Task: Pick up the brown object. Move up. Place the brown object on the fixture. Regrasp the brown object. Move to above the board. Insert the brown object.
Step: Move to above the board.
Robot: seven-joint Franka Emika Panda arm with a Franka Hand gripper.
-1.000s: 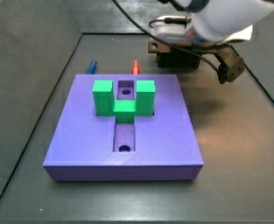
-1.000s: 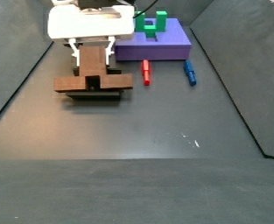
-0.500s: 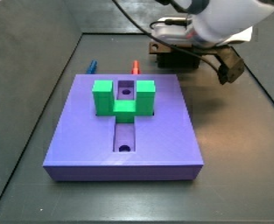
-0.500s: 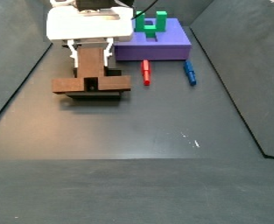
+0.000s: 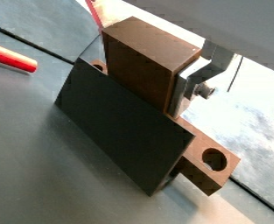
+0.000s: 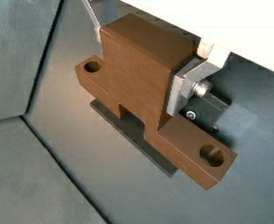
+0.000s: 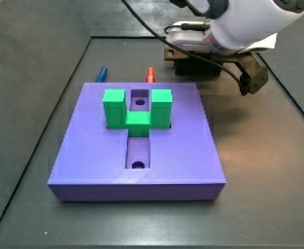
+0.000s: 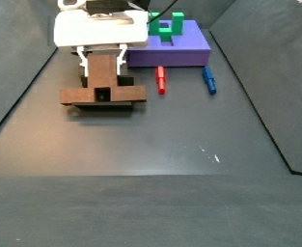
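The brown object [image 8: 101, 94] is a bar with a round hole near each end [image 6: 213, 157] and a raised block in its middle. It lies across the dark fixture [image 5: 118, 122], which stands on the floor left of the board [image 8: 179, 53] in a side view. My gripper [image 6: 139, 61] comes down from above and is shut on the raised block [image 5: 151, 52]. One silver finger [image 6: 188, 86] presses flat against the block's side; the opposite finger barely shows. In a side view the gripper [image 7: 196, 60] hangs behind the board [image 7: 181, 156], and the arm hides most of the brown object there.
A green U-shaped block [image 7: 137, 107] stands on the board over its long groove. A red peg [image 8: 160, 83] and a blue peg [image 8: 207, 79] lie on the floor just off the board's edge. Dark walls enclose the floor [image 8: 153, 164].
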